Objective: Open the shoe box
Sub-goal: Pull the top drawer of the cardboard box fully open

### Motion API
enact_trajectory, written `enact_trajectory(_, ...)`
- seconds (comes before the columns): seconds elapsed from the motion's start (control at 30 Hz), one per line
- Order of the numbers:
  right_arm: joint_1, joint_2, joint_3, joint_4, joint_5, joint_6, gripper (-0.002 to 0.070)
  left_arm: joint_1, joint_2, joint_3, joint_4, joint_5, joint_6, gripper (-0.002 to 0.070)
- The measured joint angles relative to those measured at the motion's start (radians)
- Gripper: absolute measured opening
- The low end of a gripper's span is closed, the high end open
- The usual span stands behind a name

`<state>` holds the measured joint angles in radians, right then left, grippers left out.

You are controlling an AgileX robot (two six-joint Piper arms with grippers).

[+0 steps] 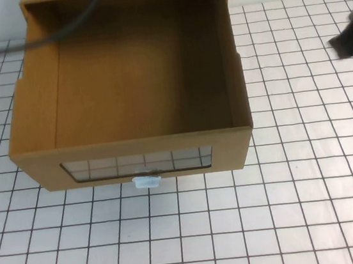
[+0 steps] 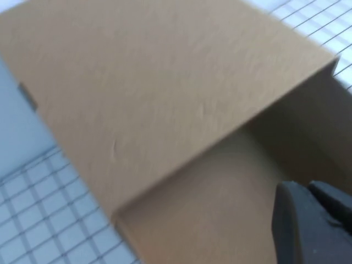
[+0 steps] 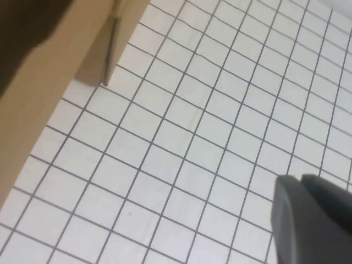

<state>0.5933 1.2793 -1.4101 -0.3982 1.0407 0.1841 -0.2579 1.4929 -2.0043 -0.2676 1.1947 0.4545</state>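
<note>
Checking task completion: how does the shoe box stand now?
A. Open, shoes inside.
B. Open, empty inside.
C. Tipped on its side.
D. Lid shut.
B: the high view looks straight into the shoe box, showing its bare brown interior with the lid raised at the back. The right claw hangs shut over the table to the box's right; the left claw is by the lid.
</note>
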Motion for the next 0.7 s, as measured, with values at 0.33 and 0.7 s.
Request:
enact_trajectory(0.33,-0.343,-0.194,0.329,0.365,-0.306,-0.143,-0.0013,0.000,-0.558,0.850,0.029,-0.559,0.026,-0.0005)
enact_trajectory(0.7,-0.352,-0.599,0.907,0.501,-0.887,-0.151,-0.0013,0.000,-1.202,1.586,0.021,-0.940,0.024,-0.0005)
